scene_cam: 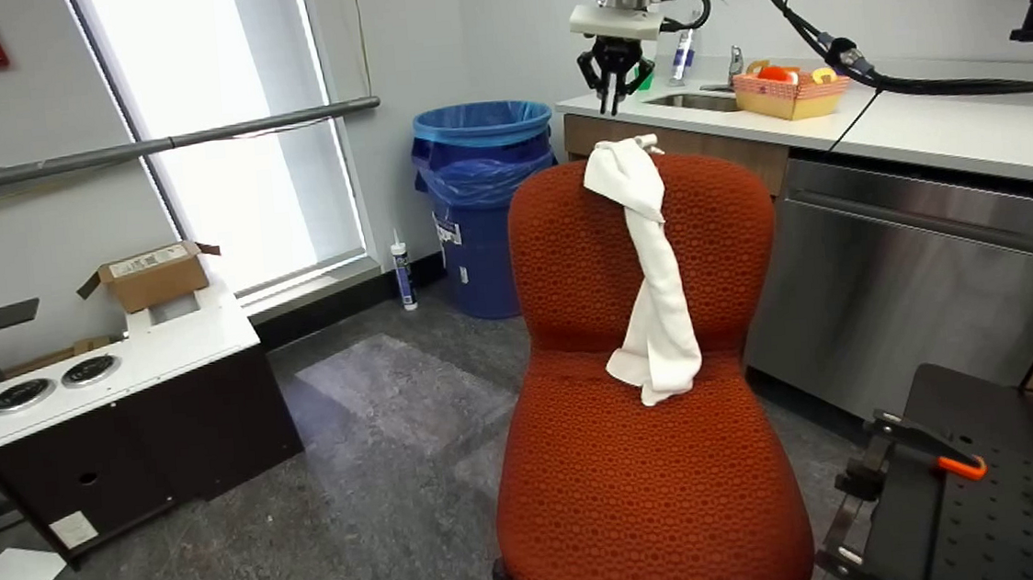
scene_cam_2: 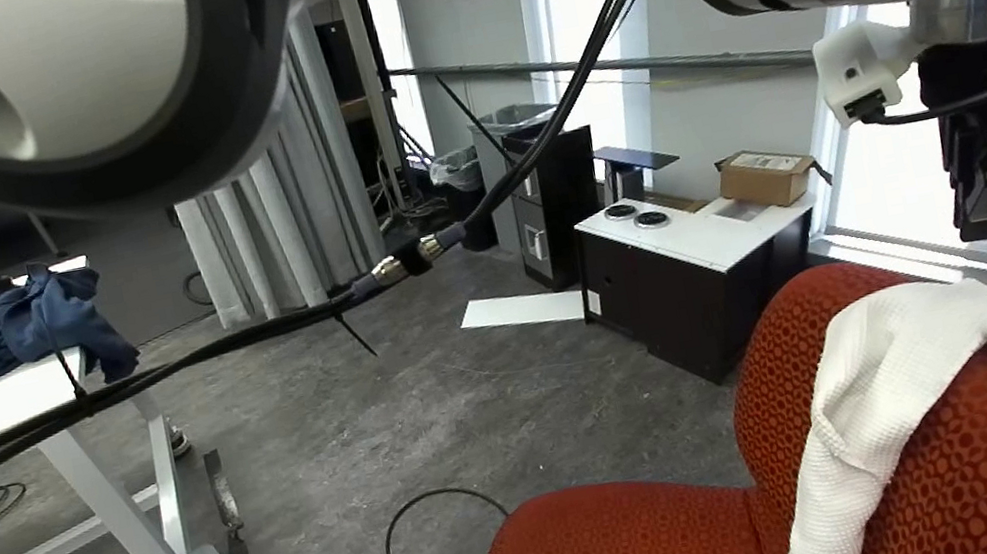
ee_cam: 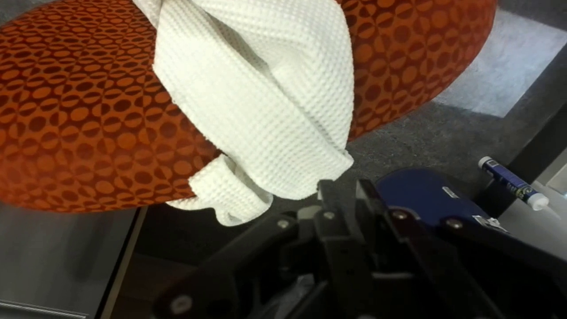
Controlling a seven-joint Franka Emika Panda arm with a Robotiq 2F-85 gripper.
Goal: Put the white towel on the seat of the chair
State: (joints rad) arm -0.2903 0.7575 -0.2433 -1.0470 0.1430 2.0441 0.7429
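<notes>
The white towel (scene_cam: 657, 260) hangs over the top of the rust-red backrest (scene_cam: 560, 259). Its lower end reaches the back part of the chair seat (scene_cam: 652, 491). In an exterior view the towel (scene_cam_2: 878, 382) folds over the backrest edge with a short end behind, and the seat (scene_cam_2: 613, 550) shows at the bottom. The wrist view shows the towel (ee_cam: 266, 102) across the backrest top. My gripper (scene_cam: 610, 109) is above and behind the backrest, pointing down, apart from the towel. Its fingertips (ee_cam: 344, 184) have a narrow gap with nothing between them; it also shows above the backrest (scene_cam_2: 978, 230).
A blue bin (scene_cam: 487, 265) stands behind the chair. A counter (scene_cam: 947, 132) with a basket (scene_cam: 792, 100) and a dishwasher (scene_cam: 884, 270) stand beside it. A black table (scene_cam: 983, 484) with tools is near the seat. A stove-like cabinet (scene_cam: 151, 448) is farther off.
</notes>
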